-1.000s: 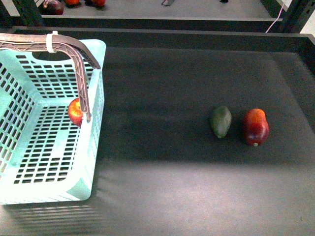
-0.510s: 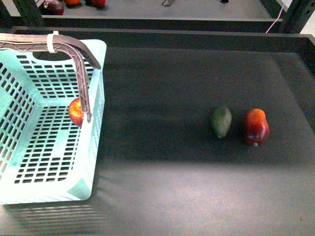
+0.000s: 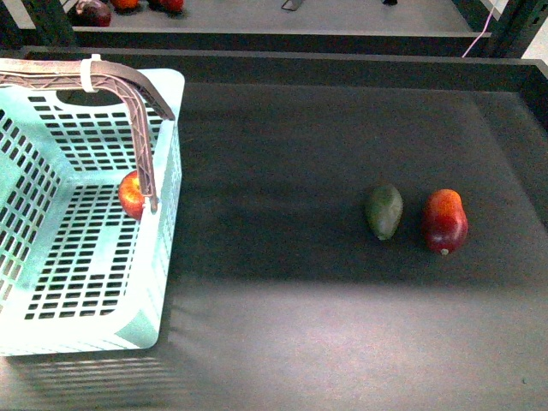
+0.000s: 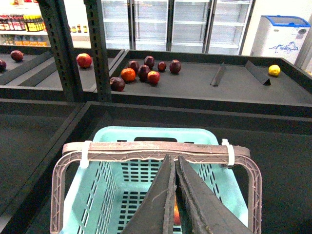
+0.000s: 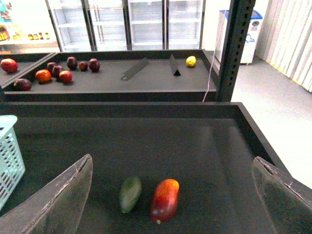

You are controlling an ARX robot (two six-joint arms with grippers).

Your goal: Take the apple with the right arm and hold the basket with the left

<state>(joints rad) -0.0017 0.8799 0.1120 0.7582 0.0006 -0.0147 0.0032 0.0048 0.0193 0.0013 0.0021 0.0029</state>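
The light turquoise basket [image 3: 77,248] is sitting at the left side of the dark tabletop [image 3: 300,325], with its two brownish-grey handles [image 3: 128,94] raised and bound together by white ties. The red apple [image 3: 131,195] is lying inside the basket, against the wall nearest the middle of the tabletop and partly hidden behind a handle upright. In the front view neither arm is showing. In the left wrist view, the left claw [image 4: 174,195] is hanging above the basket handles with its two dark fingers pressed together and nothing between them; the apple is showing only as a red sliver just beyond the fingers. In the right wrist view, the right claw [image 5: 170,195] is standing spread wide and empty over the tabletop, with a dark green avocado [image 5: 130,193] and a taller dark red, orange-topped fruit [image 5: 164,199] lying just beside each other below it. Both are sitting well apart from the basket
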